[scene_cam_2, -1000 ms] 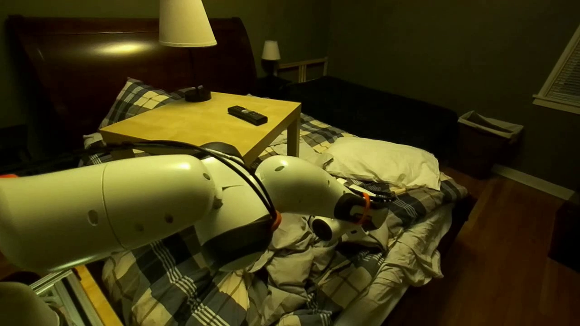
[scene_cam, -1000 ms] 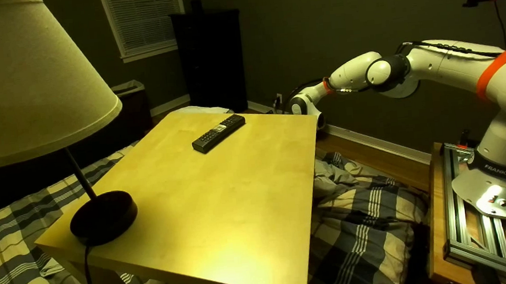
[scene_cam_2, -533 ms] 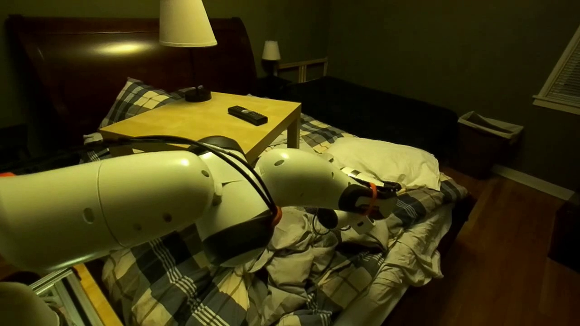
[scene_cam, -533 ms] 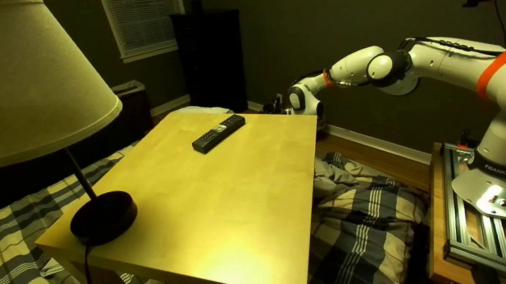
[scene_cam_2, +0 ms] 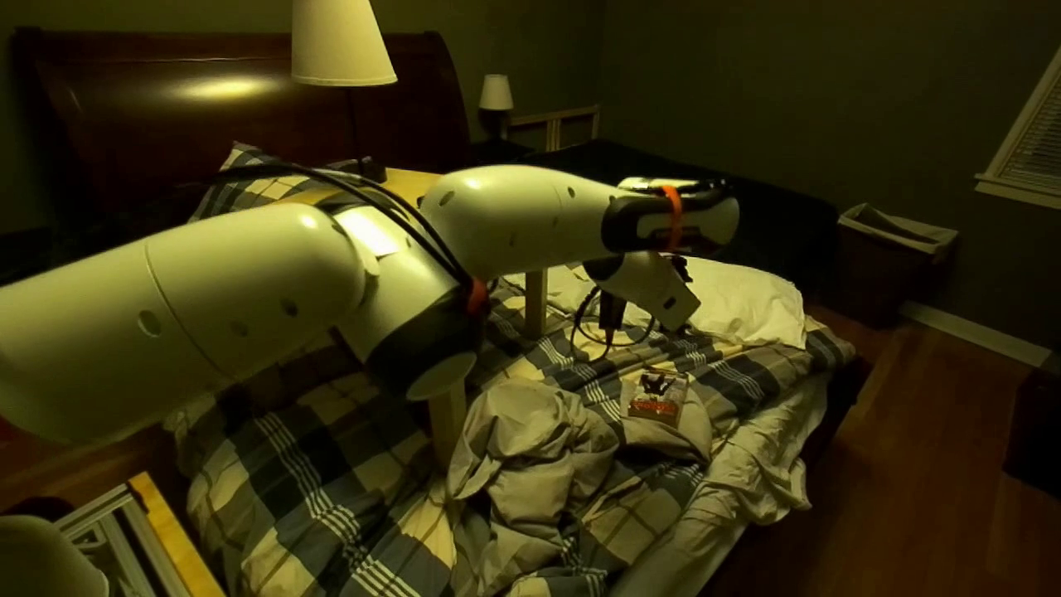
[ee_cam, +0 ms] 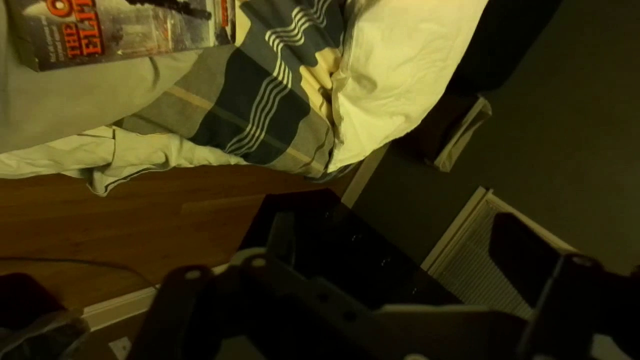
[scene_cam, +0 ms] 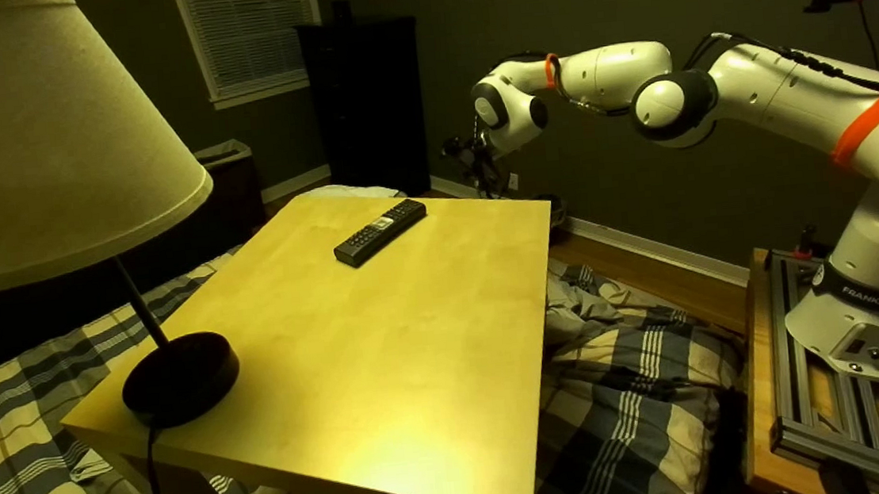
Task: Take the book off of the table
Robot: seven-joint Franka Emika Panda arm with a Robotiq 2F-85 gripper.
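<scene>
The book [scene_cam_2: 659, 396], with dark and reddish marks on its cover, lies on grey cloth on the bed, off the table. In the wrist view the same book [ee_cam: 125, 30] shows at the top left, cut by the frame edge. My gripper [ee_cam: 397, 240] stands open, its dark fingers wide apart with nothing between them. It hangs above the bed, apart from the book. In an exterior view the gripper [scene_cam: 488, 179] appears beyond the far edge of the yellow table [scene_cam: 390, 323]. The arm covers most of the table [scene_cam_2: 410, 181] in an exterior view.
A black remote [scene_cam: 381, 232] lies on the table near its far side. A lamp [scene_cam: 180, 377] stands at the table's near left corner. A white pillow [scene_cam_2: 738, 298] and a crumpled grey sheet [scene_cam_2: 535, 439] lie on the plaid bed.
The arm has risen well above the bed, bringing the gripper up into sight past the table edge. The book, earlier covered by the arm, now shows on the bed.
</scene>
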